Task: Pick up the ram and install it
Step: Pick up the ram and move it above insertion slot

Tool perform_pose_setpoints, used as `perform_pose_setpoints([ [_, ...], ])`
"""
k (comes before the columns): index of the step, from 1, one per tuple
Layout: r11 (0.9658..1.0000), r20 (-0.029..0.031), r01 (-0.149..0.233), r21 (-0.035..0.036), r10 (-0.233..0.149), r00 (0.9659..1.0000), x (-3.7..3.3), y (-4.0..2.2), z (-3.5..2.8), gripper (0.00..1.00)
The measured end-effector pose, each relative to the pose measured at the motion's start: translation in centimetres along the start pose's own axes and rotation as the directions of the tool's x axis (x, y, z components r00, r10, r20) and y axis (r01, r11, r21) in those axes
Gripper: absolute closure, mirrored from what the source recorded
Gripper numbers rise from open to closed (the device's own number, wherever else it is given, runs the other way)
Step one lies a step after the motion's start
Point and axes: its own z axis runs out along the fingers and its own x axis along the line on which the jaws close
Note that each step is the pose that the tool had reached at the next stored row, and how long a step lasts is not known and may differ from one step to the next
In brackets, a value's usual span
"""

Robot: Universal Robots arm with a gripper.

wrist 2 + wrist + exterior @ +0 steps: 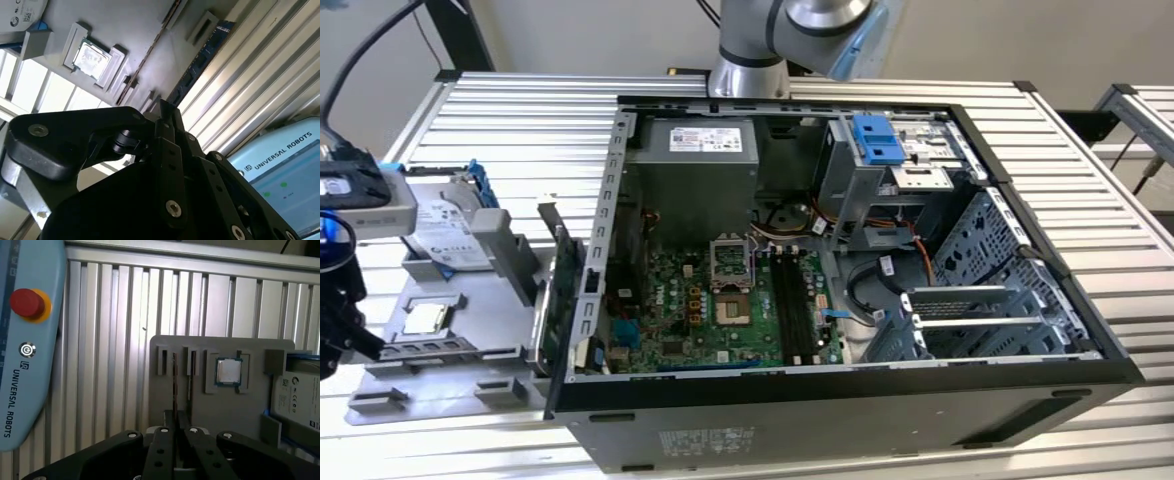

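The end effector [167,112], clenched, hovers by the ram [200,67] (standing edgewise) in its tray [125,20].

The silver-grey robot arm [817,22] with pale blue joint caps rises at the table's far edge in the exterior view. Its black, two-fingered metal gripper [176,418] [168,110] — seen in both wrist views — has its slim fingertips drawn together, linkages folded inward.

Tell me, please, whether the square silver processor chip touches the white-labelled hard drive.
Apart: the first wrist view shows bare grey tray between the processor chip and the hard drive.
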Motion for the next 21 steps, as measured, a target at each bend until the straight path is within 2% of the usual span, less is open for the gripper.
perform_pose_setpoints([
  [9,1.0000,0.0000,0.000,0.0001,0.000,1.0000,-0.14,0.05,-1.35,1.00],
  [21,1.0000,-0.0001,0.000,0.0000,0.000,1.0000,-0.34,0.09,-3.47,1.00],
])
